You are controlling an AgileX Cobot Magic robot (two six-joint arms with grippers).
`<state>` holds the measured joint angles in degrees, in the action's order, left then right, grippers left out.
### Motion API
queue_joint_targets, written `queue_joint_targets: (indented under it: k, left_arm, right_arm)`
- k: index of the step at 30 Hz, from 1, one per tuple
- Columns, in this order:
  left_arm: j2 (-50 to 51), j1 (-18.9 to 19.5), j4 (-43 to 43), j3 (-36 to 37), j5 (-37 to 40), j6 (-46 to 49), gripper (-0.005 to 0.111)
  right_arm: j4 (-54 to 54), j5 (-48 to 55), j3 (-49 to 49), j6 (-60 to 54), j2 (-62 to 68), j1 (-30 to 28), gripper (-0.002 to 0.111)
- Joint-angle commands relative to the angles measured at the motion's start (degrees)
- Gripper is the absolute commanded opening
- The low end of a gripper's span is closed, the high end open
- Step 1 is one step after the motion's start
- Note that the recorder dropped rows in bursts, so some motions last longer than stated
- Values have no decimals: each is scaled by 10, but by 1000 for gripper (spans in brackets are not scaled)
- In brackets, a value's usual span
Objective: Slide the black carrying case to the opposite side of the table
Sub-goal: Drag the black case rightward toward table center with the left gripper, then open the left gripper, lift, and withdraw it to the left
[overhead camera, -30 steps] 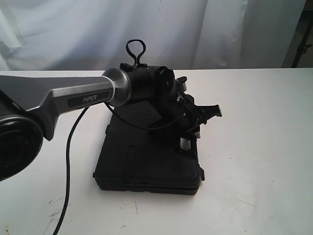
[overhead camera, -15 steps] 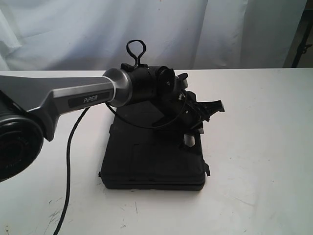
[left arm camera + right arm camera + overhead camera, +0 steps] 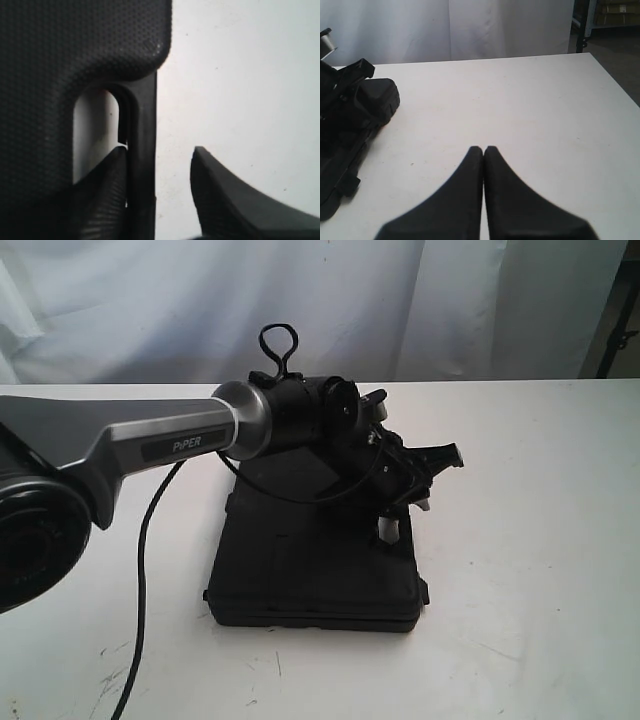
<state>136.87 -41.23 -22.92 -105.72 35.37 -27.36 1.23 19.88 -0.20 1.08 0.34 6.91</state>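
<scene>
Scuffed at its near edge, the white surface carries the black carrying case lying flat around the middle, a little left of centre in the exterior view. The case's long axis appears to run from near to far in that view. Its handle edge faces right, toward the open stretch it is meant to cross.

Just above that right edge, the left arm reaches in from the left, its cable trailing to the surface. The left gripper is tipped down at the handle. The left wrist view shows the left gripper spread apart and straddling the handle bar. One finger sits in the handle opening; the other stands clear of the bar, above bare surface. It is not clamped. The hooked finger looks placed to drag or push the case sideways rather than lift it, which suits a slide.

Farther right, well apart from the case, the right gripper hangs over bare surface with its fingers pressed together on nothing, apparently kept out of the path. A pale curtain closes the scene behind.
</scene>
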Motion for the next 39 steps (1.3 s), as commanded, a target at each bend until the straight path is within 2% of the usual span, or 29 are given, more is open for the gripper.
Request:
queue_joint_targets:
  k: [1, 27, 30, 31, 32, 37, 39]
  left_arm:
    - [-2, -3, -16, -6, -35, 9, 49]
    - [-48, 7, 25, -6, 10, 25, 47]
    - [-98, 7, 85, -6, 13, 26, 22]
    - [-121, 7, 120, -6, 22, 35, 4]
    - [-131, 7, 131, -6, 26, 47, 0]
    - [-189, 7, 248, -2, 99, 68, 0]
    - [-208, 7, 282, 13, 106, 68, 0]
  right_arm:
    - [2, -1, 2, -3, -3, -3, 0]
    - [2, -1, 2, -3, -3, -3, 0]
    - [2, -1, 2, -3, -3, -3, 0]
    - [2, -1, 2, -3, -3, -3, 0]
    - [2, -1, 2, -3, -3, -3, 0]
    - [2, -1, 2, -3, -3, -3, 0]
    - [2, -1, 2, -3, -3, -3, 0]
